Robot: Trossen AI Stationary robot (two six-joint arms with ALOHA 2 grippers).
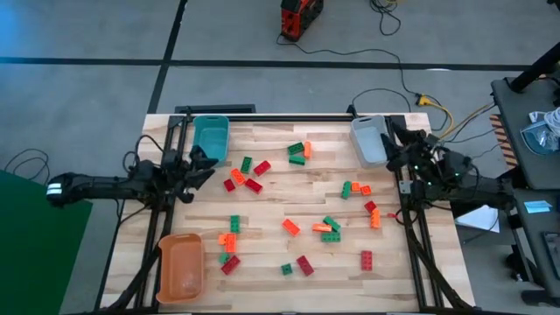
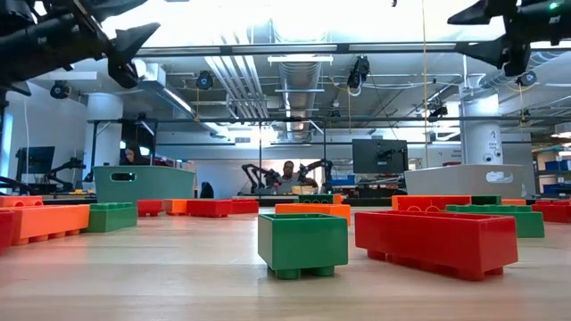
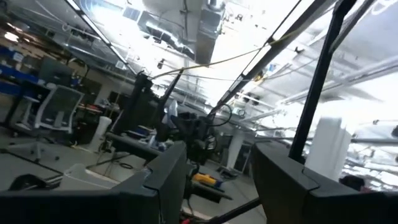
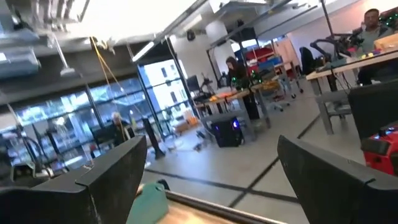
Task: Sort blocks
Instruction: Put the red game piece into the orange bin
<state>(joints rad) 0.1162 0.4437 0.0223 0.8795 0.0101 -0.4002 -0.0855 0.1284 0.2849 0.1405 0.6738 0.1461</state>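
Red, orange and green blocks lie scattered flat on the wooden table [image 1: 289, 197]. One cluster [image 1: 246, 175] lies just right of my left gripper, another [image 1: 299, 151] lies at the far middle, and more blocks [image 1: 328, 227] lie toward the near right. In the low view a green block [image 2: 302, 242] and a red block [image 2: 434, 239] sit closest. My left gripper [image 1: 203, 166] hovers open above the table's left side, beside the teal bin. My right gripper [image 1: 391, 149] hovers open at the far right by the grey bin. Both wrist views look out at a tilt into the room, with nothing between the fingers.
A teal bin [image 1: 211, 138] stands at the far left, a grey bin [image 1: 370, 140] at the far right and an orange bin [image 1: 180, 267] at the near left corner. Black frame rails run along both table sides. People sit at benches beyond the table.
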